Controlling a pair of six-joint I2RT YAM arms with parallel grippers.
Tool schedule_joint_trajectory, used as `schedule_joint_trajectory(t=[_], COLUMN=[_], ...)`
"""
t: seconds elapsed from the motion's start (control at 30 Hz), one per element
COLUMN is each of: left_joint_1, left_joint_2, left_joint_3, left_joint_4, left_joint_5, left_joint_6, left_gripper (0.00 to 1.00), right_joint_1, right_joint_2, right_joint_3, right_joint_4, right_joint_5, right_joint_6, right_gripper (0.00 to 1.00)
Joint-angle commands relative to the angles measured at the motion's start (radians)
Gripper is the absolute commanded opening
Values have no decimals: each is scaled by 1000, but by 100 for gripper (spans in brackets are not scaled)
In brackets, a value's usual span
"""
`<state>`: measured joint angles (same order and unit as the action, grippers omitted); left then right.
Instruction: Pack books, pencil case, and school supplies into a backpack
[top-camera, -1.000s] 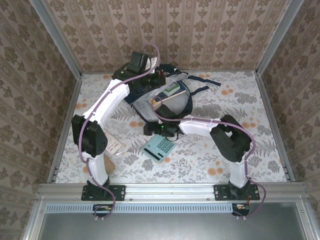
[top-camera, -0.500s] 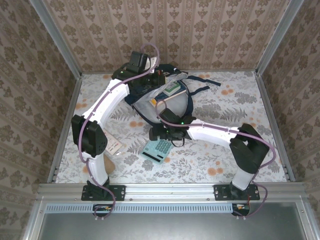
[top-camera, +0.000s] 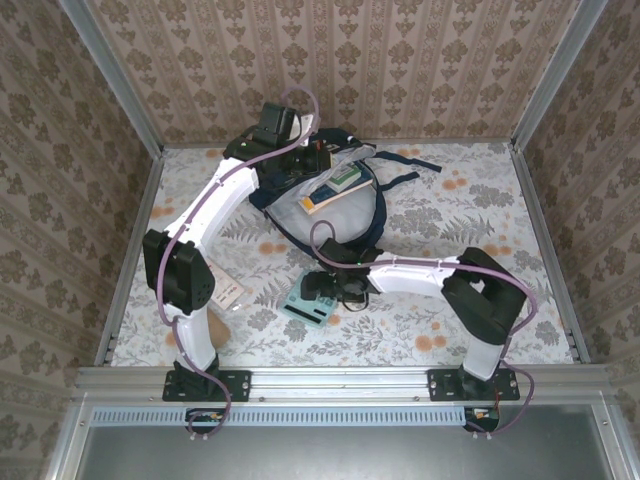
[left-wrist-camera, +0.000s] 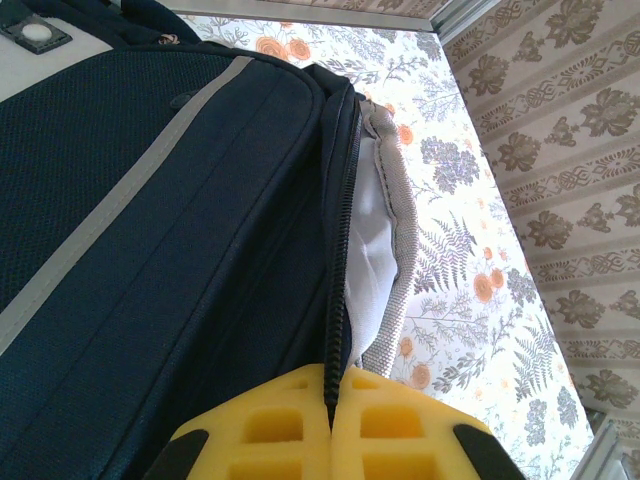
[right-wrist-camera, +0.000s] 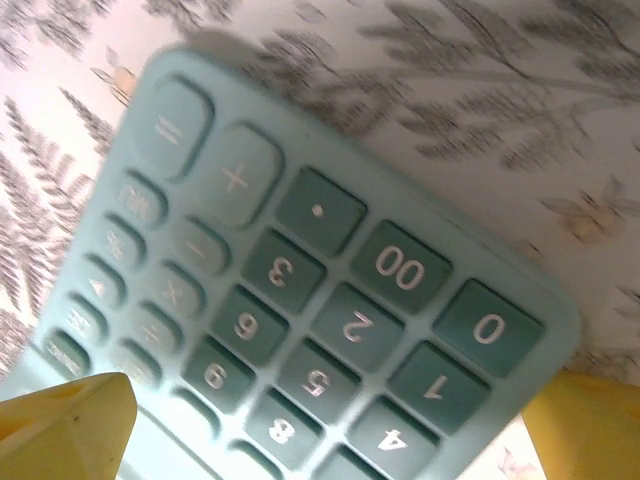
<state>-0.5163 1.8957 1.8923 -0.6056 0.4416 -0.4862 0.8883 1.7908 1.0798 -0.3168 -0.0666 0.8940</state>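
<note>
The navy backpack (top-camera: 352, 215) lies open at the back of the table, grey lining up, with an orange-yellow book (top-camera: 322, 199) inside it. My left gripper (top-camera: 312, 157) is shut on the backpack's zipper edge (left-wrist-camera: 332, 340), its yellow fingers (left-wrist-camera: 270, 425) pressed together around it. The light blue calculator (top-camera: 303, 307) lies flat on the table in front of the backpack. My right gripper (top-camera: 327, 288) hovers low over it, open, and its yellow fingertips (right-wrist-camera: 65, 430) straddle the calculator (right-wrist-camera: 320, 290) at both sides. The tan pencil case (top-camera: 217, 330) lies by the left arm's base.
A small white card (top-camera: 232, 295) with red print lies left of the calculator. The backpack's dark straps (top-camera: 405, 165) trail to the back right. Wallpapered walls and metal rails close in the floral table (top-camera: 480, 240) on three sides.
The right arm has swung forward and brought its open gripper down from the backpack's near edge onto the calculator. The left gripper has kept its hold on the zipper edge.
</note>
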Motion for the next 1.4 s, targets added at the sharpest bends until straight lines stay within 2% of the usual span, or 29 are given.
schedule_joint_trajectory(t=[0.0, 0.3, 0.43, 0.53, 0.67, 0.77, 0.83, 1.03, 1.17, 1.37], left_joint_1=[-2, -2, -2, -1, 5, 10, 12, 15, 16, 16], left_joint_2=[-82, -92, -97, -104, -110, -111, -112, -126, -143, -163], left_joint_3=[4, -15, -15, -22, -39, -48, -51, -80, -109, -137], left_joint_4=[31, 42, 34, 34, 41, 50, 52, 66, 82, 93], left_joint_5=[26, 20, 13, 8, 10, 21, 30, 64, 82, 88], left_joint_6=[11, 1, 5, 13, 21, 22, 26, 31, 27, 23], left_gripper=[0, 0, 0, 0, 0, 0, 0, 0, 0, 0], right_joint_1=[1, -24, -28, -28, -32, -23, -20, 40, 80, 107], right_joint_2=[60, 267, 275, 191, 30, -86, -148, -276, -316, -279], right_joint_3=[101, 412, 480, 413, 247, 106, 17, -218, -336, -412], right_joint_4=[17, -32, -106, -141, -164, -144, -110, 61, 214, 468], right_joint_5=[-27, -89, -51, 11, 50, 53, 41, 46, 85, 103], right_joint_6=[-27, -140, -168, -138, 14, 159, 264, 585, 758, 879], right_gripper=[100, 100, 100, 100, 98, 92, 83, 64, 59, 54])
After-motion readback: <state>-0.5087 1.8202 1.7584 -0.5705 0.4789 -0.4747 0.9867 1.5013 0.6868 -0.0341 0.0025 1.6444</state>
